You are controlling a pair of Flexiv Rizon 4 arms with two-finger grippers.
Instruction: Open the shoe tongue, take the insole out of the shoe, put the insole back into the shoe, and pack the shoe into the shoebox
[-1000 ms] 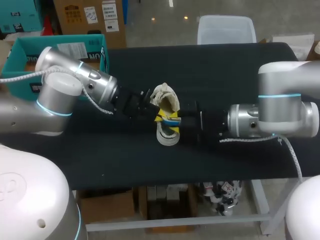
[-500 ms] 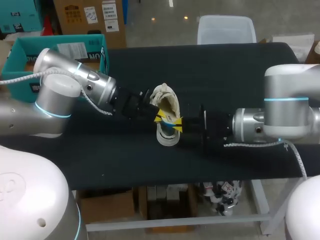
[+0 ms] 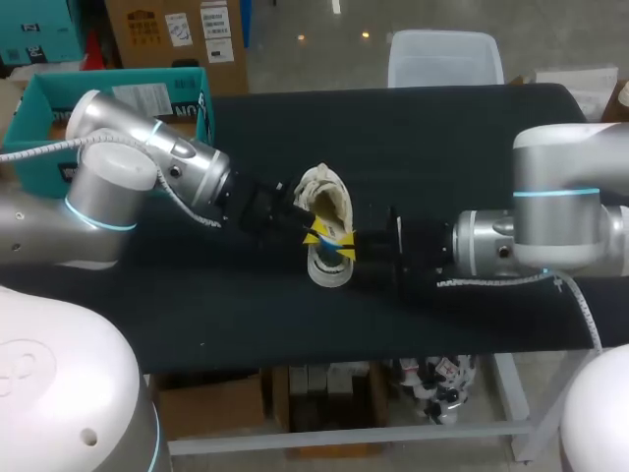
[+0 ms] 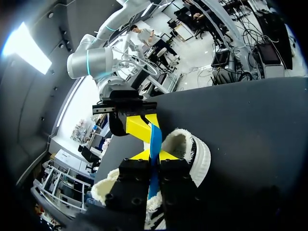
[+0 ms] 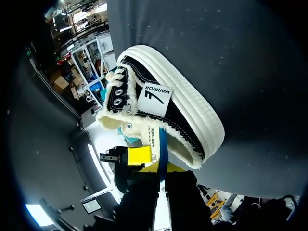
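Note:
A black shoe (image 3: 330,200) with a white sole and fleecy lining stands upright mid-table, also seen in the right wrist view (image 5: 166,103) and the left wrist view (image 4: 195,151). A thin blue insole (image 3: 335,240) stands edge-on at the shoe's opening. My left gripper (image 3: 314,234) comes from the left and is shut on the insole (image 4: 155,142). My right gripper (image 3: 347,248) comes from the right and is shut on the same insole (image 5: 163,144). The two grippers face each other: the right one (image 4: 144,126) shows just ahead of the left gripper (image 4: 154,155), and the left one (image 5: 139,155) just beside the right gripper (image 5: 162,167).
A teal open box (image 3: 39,108) stands at the table's back left corner, behind my left arm. Bare black tabletop (image 3: 442,157) lies behind the shoe and to the right, and along the front edge.
My right gripper has shut on the blue insole beside the left gripper's hold. The right arm drew slightly right, then came back. The left arm and shoe have barely moved.

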